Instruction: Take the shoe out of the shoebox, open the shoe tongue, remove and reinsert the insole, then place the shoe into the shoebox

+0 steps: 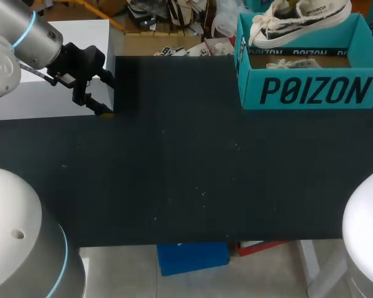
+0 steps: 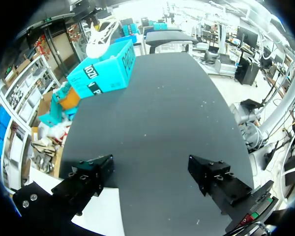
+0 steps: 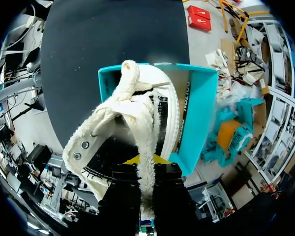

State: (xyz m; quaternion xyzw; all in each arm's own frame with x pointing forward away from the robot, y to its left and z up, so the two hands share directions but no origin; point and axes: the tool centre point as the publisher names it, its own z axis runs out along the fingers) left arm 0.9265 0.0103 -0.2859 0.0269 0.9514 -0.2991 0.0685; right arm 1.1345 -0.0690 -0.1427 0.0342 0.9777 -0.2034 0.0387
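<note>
Your right gripper point(image 3: 146, 164) is clenched on the shoe point(image 3: 123, 123). Its two fingers pinch only a narrow pale strip of fabric at the shoe's opening, and the rest of the shoe hangs ahead of them. That thin hold is your main risk, I think: soft fabric can slide between the fingers, and a shoe held by one strip can swing or twist if you move quickly, then drop.

Just beyond the shoe is the teal shoebox point(image 3: 199, 118). In the head view the shoe point(image 1: 298, 18) sits tilted over the far wall of the shoebox point(image 1: 311, 90), at the far right of the table point(image 1: 174, 174). I can't tell whether the sole is clear of that rim. If it isn't, pulling sideways could snag it, and that could tip or drag the box or tear the strip out of your grip. Lift straight up before you travel. Something pale lies inside the box; I can't tell what it is.

Your left gripper point(image 2: 150, 172) is released, with its fingers wide apart and nothing between them. It hangs low at the far left of the table beside a white block point(image 1: 56, 68), well apart from the shoe, so it can't steady the shoe if it slips.
</note>
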